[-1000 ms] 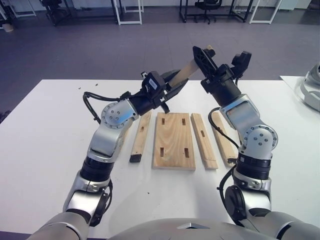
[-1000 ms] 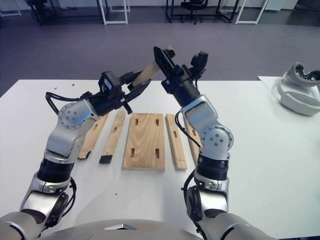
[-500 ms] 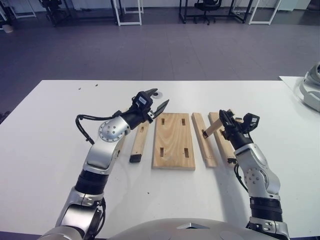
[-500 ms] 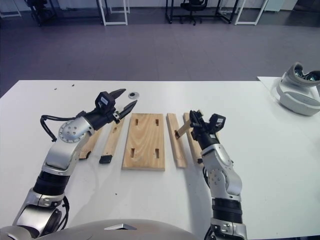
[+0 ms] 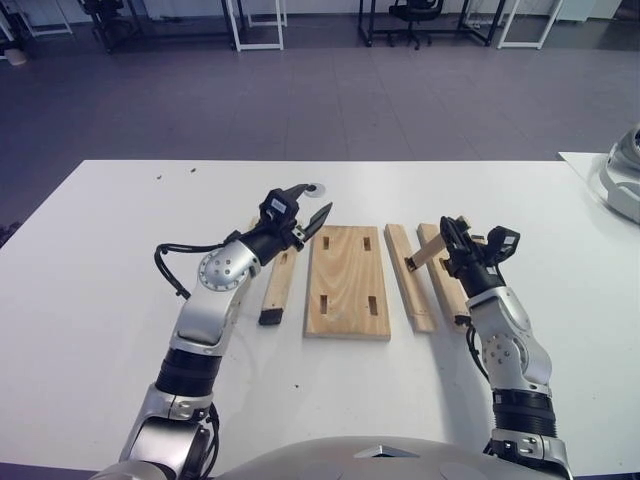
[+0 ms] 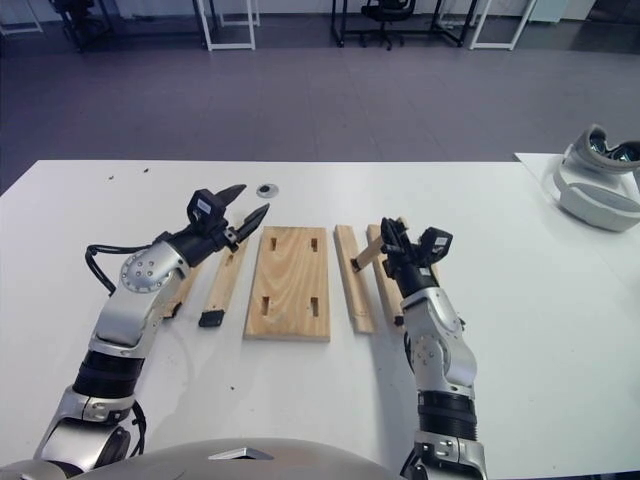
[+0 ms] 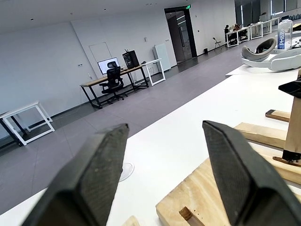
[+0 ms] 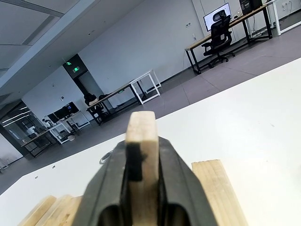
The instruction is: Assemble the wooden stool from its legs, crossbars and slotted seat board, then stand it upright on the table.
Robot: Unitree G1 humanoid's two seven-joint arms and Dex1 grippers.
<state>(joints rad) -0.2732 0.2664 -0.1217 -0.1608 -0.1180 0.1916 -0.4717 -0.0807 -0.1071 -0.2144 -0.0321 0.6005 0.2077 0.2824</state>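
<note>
The white table [image 5: 100, 260] stands in a big room with a grey floor [image 5: 300, 90] and desks [image 5: 430, 15]. The left gripper [image 5: 316, 197] is partly open, near the far left corner of the flat seat board [image 5: 348, 280]. The right gripper [image 5: 446, 238] squeezes a short wood stick [image 5: 420, 258] above the legs [image 5: 412, 285] lying beside the board.

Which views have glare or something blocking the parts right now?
Left eye view: even light, no glare on the table, and the board's slots read plainly. Left wrist view: the open left pincer looms near the lens, its fingers covering part of the board. Right wrist view: the right pincer and the wooden stick it grips block the middle.
</note>
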